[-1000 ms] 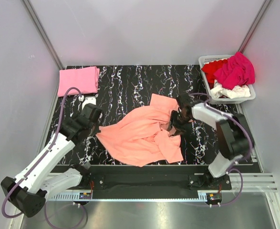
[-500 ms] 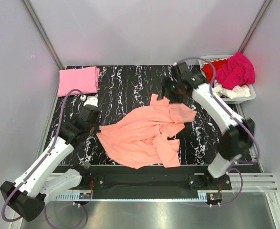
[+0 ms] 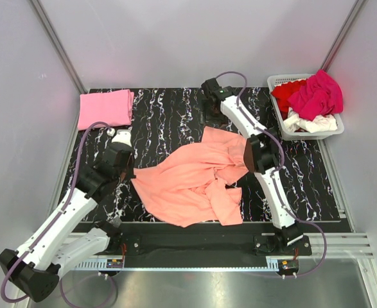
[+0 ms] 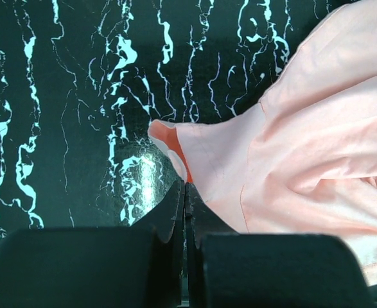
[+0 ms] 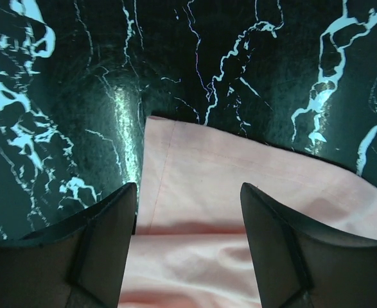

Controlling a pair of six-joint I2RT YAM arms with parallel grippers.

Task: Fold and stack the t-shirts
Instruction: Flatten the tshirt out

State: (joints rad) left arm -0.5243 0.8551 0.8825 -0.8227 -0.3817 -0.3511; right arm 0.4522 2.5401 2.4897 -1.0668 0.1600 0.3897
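The salmon t-shirt (image 3: 191,183) lies crumpled on the middle of the table (image 3: 169,109) and is not yet flattened. The left gripper (image 4: 184,189) is closed together at the shirt's left edge. The orange hem runs into its tips, so the cloth appears to be pinched. The right gripper (image 5: 188,190) is held with fingers apart over the shirt's far corner, and nothing is gripped.

For a clean spread, the far corner is best taken just inside the hem, through one layer only. Both edges should then be drawn apart evenly until the bunched folds near the front are pulled flat.

A light pink t-shirt (image 3: 106,108) lies folded at the far left. A magenta shirt (image 3: 318,95), a red shirt (image 3: 284,93) and a white shirt (image 3: 311,123) are piled in the basket (image 3: 304,135).
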